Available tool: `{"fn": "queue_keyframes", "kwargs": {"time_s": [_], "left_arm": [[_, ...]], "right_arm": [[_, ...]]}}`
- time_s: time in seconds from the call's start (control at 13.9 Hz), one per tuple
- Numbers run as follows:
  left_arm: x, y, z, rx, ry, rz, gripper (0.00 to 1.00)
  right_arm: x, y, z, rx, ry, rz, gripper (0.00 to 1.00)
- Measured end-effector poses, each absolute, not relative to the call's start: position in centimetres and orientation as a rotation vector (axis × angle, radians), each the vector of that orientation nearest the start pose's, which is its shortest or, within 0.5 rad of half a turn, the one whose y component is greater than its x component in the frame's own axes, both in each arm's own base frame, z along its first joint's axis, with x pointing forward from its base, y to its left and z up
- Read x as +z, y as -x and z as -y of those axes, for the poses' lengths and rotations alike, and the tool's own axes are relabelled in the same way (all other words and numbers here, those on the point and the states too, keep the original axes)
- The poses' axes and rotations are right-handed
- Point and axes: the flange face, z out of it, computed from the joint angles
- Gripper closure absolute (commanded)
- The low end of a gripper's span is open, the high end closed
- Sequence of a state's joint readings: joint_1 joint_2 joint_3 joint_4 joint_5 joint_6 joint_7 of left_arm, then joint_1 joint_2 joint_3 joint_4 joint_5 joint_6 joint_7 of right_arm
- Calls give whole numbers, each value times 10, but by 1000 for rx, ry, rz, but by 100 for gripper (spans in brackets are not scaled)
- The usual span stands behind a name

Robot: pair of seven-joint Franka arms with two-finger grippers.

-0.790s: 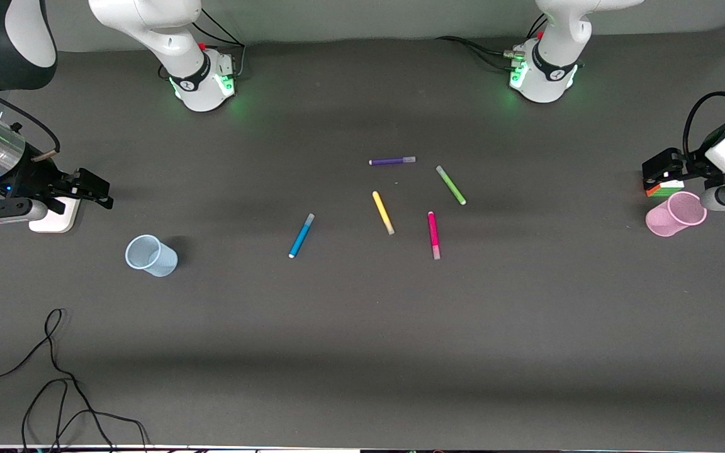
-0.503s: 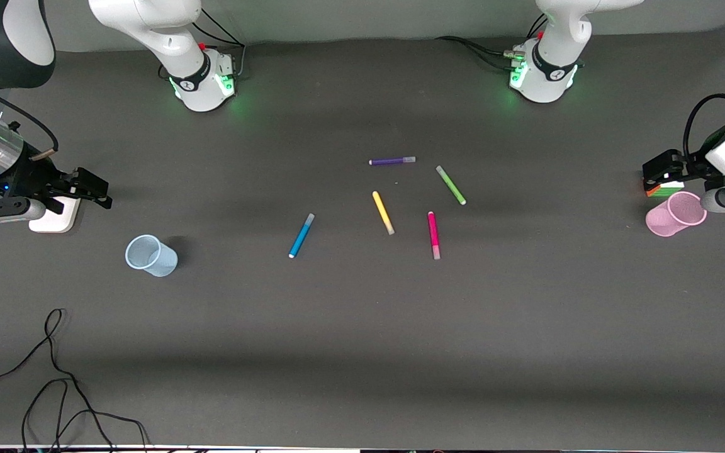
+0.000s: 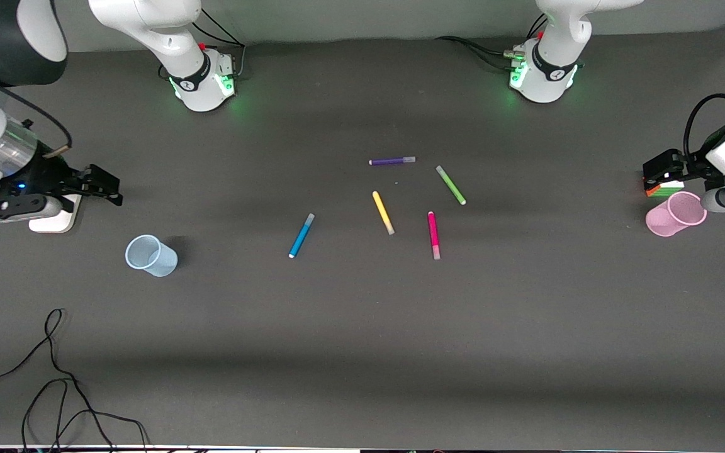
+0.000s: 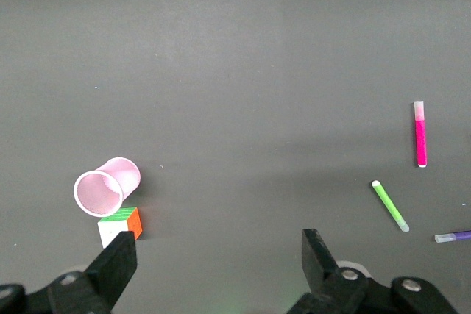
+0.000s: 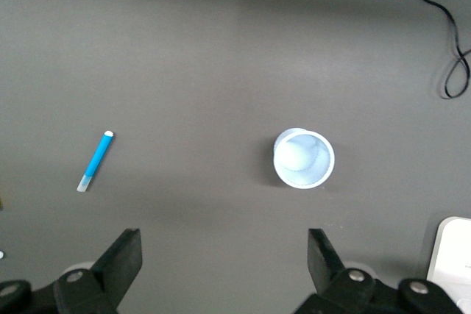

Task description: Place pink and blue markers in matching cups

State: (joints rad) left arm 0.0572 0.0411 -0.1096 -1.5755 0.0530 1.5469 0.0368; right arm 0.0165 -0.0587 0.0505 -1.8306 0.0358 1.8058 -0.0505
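The blue marker and the magenta marker lie flat near the table's middle. The pale blue cup stands toward the right arm's end, and the pale pink cup toward the left arm's end. My right gripper is open and empty over the table by the blue cup. Its wrist view shows the gripper, the cup and the blue marker. My left gripper is open and empty over the puzzle cube, and the arm waits. Its wrist view shows the gripper, the pink cup and the magenta marker.
Purple, yellow and green markers lie by the magenta one. A multicoloured puzzle cube sits beside the pink cup. A white block lies under the right arm. Black cables trail near the front edge.
My right gripper has shifted a little toward the table's middle. The left arm, the markers and the cups have not moved.
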Motion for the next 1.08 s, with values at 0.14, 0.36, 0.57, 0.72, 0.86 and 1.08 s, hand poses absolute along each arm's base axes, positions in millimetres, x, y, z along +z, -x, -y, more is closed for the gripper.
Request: {"fn": "queue_keyframes", "kwargs": {"time_s": [0.14, 0.36, 0.57, 0.72, 0.86, 1.08], "left_arm": [[597, -562, 22, 119, 3087, -139, 0], [596, -561, 23, 135, 3087, -140, 0], [593, -560, 34, 153, 3087, -169, 0], [590, -560, 50, 164, 3084, -181, 0], [586, -560, 64, 172, 3083, -171, 0], [581, -559, 90, 180, 3093, -155, 0]], "right_arm": [[552, -547, -51, -21, 3103, 196, 0], [554, -556, -62, 46, 3101, 203, 0], [553, -565, -81, 56, 3097, 208, 0], [550, -567, -88, 64, 3096, 201, 0], [550, -567, -100, 67, 3097, 183, 0], [546, -566, -110, 87, 3098, 173, 0]]}}
